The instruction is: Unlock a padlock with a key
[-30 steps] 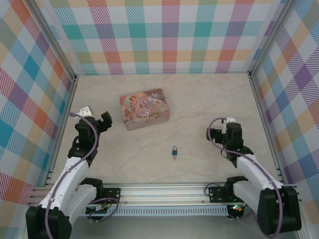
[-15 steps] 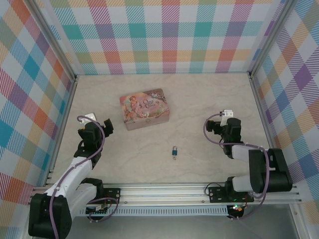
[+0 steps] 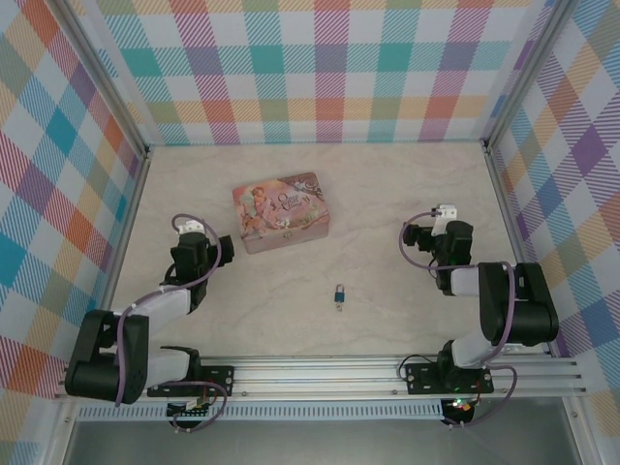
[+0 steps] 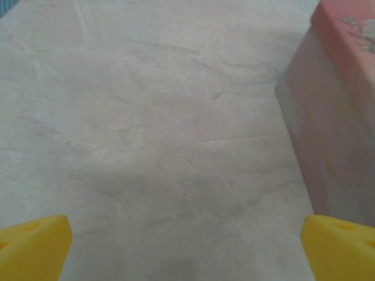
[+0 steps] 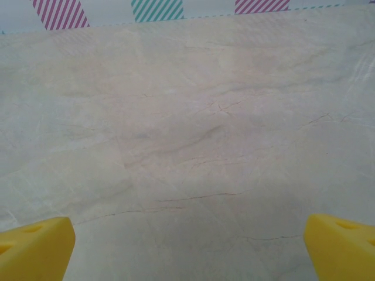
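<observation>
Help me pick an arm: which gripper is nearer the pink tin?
The left gripper: the pink tin lies just beside it, while the right gripper stands well away across the table.

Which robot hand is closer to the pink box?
Left. The left gripper sits open just beside the near-left corner of the pink tin; the right gripper is far off to its right.

— What stands in the left gripper's [image 3: 221, 246] way?
— The pink illustrated rectangular tin [image 3: 281, 212], just beside it.
— And elsewhere?
— Bare marbled tabletop [image 3: 387, 194] lies open all around the tiny blue padlock [image 3: 341, 294].
</observation>
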